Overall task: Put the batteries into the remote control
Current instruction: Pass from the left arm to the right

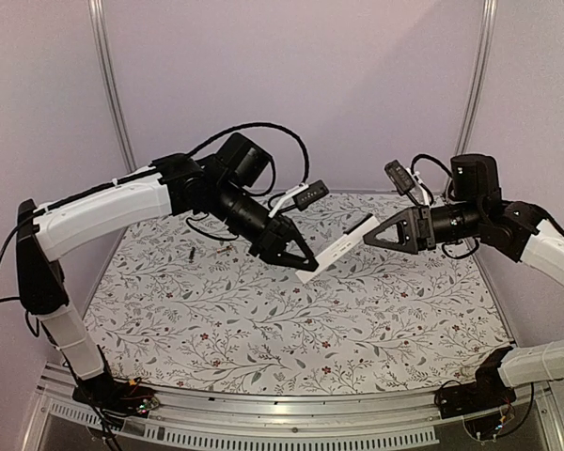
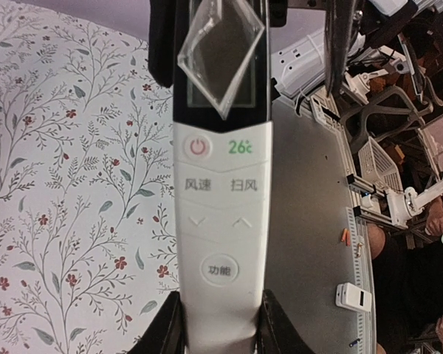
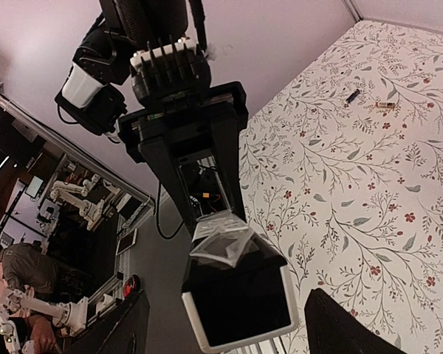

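The flowered table cloth [image 1: 263, 329] is covering the whole work surface, and both arms are reaching over it toward the middle. The left arm [image 1: 103, 211] is coming from the left side and the right arm [image 1: 536, 235] from the right side.

The remote control [image 1: 338, 246] is hanging in the air between them, not lying on the cloth. The left gripper [image 1: 301, 258] is pinching its lower, white end, with one finger pressed on each long edge. The long axis is running from this grip up and to the right, so the dark display end is pointing straight into the right gripper [image 1: 371, 237]. The right fingers are standing spread, one on each side of this dark end, with a gap showing on both sides in the right wrist view. I am judging that the coming move is a closing of these fingers across the width of the remote.

The button face is turning toward the left wrist camera, so the battery compartment is not showing. I cannot tell whether it is open or what is in it.

A loose clear film [image 2: 220, 55] is peeling from the display.

The black battery [image 3: 352, 96] and the brass battery [image 3: 385, 105] are lying on the cloth near each other, beyond the left arm and well apart from both grippers. The left arm is nearer to them.
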Robot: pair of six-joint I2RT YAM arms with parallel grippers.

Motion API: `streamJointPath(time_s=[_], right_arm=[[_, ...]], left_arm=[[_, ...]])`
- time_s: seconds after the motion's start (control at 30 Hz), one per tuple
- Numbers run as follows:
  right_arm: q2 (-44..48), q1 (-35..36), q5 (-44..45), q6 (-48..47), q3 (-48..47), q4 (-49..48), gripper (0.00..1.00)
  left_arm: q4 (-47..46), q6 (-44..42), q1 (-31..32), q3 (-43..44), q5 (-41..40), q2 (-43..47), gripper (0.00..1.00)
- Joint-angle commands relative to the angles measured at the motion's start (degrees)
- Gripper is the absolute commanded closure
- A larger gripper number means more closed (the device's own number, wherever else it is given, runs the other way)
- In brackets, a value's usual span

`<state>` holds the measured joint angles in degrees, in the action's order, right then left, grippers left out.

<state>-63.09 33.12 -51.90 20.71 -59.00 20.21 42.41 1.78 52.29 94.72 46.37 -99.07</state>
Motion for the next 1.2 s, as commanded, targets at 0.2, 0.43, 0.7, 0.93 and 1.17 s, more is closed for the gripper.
streamJointPath(time_s=[0.2,0.43,0.7,0.93,1.17], right_arm=[[-1.5,2.7,-1.6,-1.4,-0.7,3.6,0.37],[-1.3,2.9,-3.1,-1.2,-0.7,3.7,0.54],[-1.5,3.0,-4.5,-0.9,-0.7,3.4,0.74],[-1.3,3.0,-4.2,0.7,-0.7,2.3,0.92],[-0.5,2.9,1.9,2.6,-0.4,2.4,0.93]], left_arm=[[7.4,-5.9,1.7,4.9,2.9,-3.6,0.9],[9.5,-7.3,2.0,6.5,4.4,-5.2,0.9],[12.0,-9.1,2.1,7.9,4.4,-6.2,0.9],[12.4,-9.6,1.8,8.1,1.3,-6.2,0.71],[6.0,-5.9,-0.4,4.5,-9.3,-1.1,0.3]])
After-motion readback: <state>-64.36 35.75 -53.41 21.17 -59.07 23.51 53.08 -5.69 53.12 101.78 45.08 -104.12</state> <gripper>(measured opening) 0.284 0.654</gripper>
